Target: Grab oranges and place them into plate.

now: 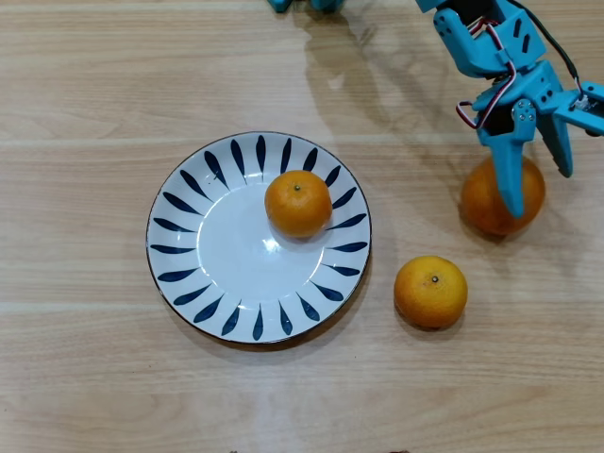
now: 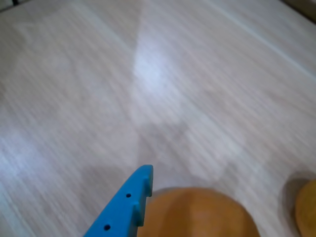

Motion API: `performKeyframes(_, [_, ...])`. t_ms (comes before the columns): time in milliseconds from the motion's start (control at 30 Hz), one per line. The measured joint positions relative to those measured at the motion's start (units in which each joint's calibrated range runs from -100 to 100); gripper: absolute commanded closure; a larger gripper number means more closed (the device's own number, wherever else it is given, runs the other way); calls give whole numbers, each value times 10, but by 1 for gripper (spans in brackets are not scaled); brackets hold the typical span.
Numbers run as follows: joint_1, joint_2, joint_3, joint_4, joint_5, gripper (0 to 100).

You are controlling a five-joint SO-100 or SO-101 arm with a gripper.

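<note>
The white plate (image 1: pixel 212 274) with dark blue leaf strokes lies mid-table in the overhead view. One orange (image 1: pixel 298 203) with a green stem dot sits on its upper right part. A second small orange (image 1: pixel 430 292) lies on the table right of the plate. A third, slightly larger orange (image 1: pixel 481 203) lies further up right. My blue gripper (image 1: pixel 541 192) is open above it, one finger across its top and the other past its right side. In the wrist view one blue finger (image 2: pixel 123 210) stands beside this orange (image 2: pixel 197 215). Another orange (image 2: pixel 308 207) shows at the right edge.
The table (image 1: pixel 94 377) is light wood. The arm's blue body (image 1: pixel 472 38) with its wires comes in from the top right. A blue part (image 1: pixel 311 5) shows at the top edge.
</note>
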Motion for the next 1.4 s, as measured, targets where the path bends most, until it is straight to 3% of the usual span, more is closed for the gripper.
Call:
performKeyframes(167, [-3,0,4,-45,2,55])
performKeyframes(333, [-3,0,4,-47,-4,54])
performKeyframes(467, [-6,-2,-1,25,-37,54])
performKeyframes(533, [-6,-8,-48,105,-56,54])
performKeyframes(733, [-11,-22,-221,508,-95,54])
performKeyframes(767, [-11,-22,-229,528,-99,54])
performKeyframes(1067, [-22,13,-252,553,-134,54])
performKeyframes(1400, [-27,97,-259,470,-138,54])
